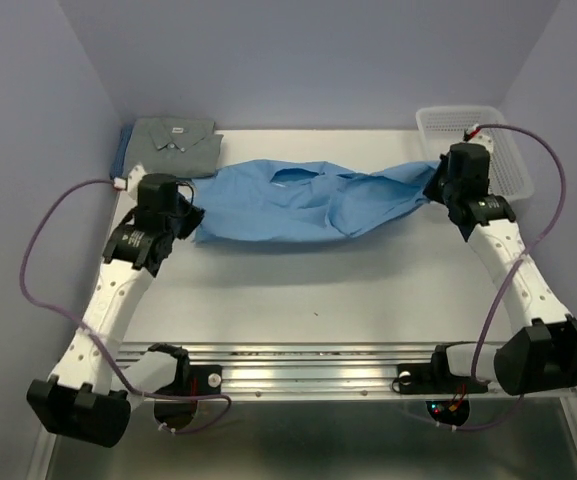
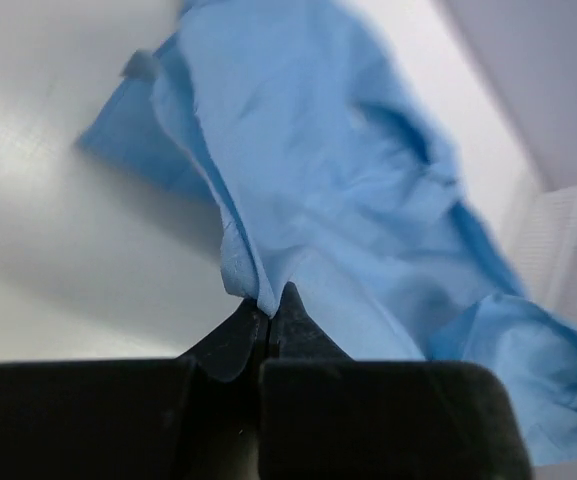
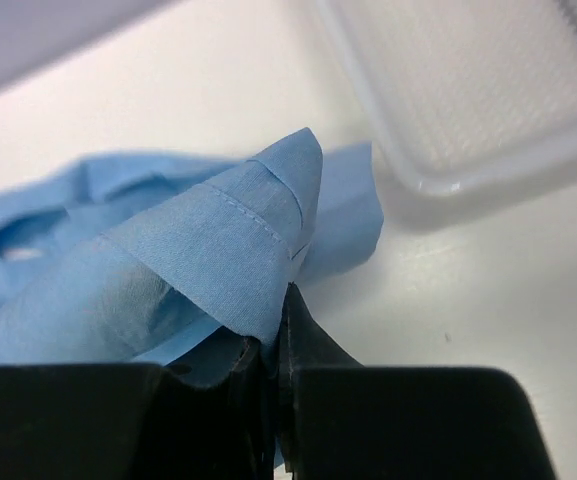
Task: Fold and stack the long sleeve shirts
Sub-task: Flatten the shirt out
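at the near half of the table (image 1: 318,300), nothing bears on the coming move; the working parts lie at mid-depth. the left gripper (image 1: 194,218) is clamped on the left edge of the light blue shirt (image 1: 298,200); the left wrist view shows its fingertips pressed together with cloth pinched between them. the right gripper (image 1: 436,186) is closed in the same way on a folded hem at the shirt's right end, as the right wrist view shows. the shirt's long axis runs left to right across the table and spans the gap between the two grippers. its middle hangs crumpled above the surface. neither arm is nearer: each holds its own end. in judgement, the next move is to draw the ends apart along that axis, so that the cloth spreads flat for folding. farther back, at the far left corner, a grey shirt (image 1: 173,140) lies folded, with a darker blue shirt (image 1: 123,152) showing at its left side. at the far right corner sits the white basket (image 1: 513,165), just beside the right gripper.
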Tool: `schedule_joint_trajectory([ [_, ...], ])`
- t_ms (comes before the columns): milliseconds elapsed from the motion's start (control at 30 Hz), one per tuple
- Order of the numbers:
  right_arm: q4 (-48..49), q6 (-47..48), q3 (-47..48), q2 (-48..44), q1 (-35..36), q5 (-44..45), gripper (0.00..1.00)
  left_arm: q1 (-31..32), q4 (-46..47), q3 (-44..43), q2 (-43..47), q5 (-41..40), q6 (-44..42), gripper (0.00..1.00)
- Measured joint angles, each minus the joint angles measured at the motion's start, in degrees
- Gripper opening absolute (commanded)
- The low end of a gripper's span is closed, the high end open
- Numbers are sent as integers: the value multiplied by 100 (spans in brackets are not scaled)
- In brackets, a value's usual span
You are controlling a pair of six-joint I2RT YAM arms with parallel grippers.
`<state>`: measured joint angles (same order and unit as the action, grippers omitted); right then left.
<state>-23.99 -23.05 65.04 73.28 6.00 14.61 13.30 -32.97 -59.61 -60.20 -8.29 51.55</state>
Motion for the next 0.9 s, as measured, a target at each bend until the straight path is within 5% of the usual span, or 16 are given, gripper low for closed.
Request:
schedule_joint_trajectory([
  [400, -190, 850, 3720, -1025, 0, 337, 1, 15, 584, -3530, 1499, -315, -758, 0],
  [667, -92, 1187, 4653, -1808, 2, 127, 1, 11, 907, -4140, 1720, -256, -1034, 0],
  [900, -122, 1661, 5383, -1005, 0, 686, 1, 13, 782, -4238, 1091, -264, -1174, 0],
])
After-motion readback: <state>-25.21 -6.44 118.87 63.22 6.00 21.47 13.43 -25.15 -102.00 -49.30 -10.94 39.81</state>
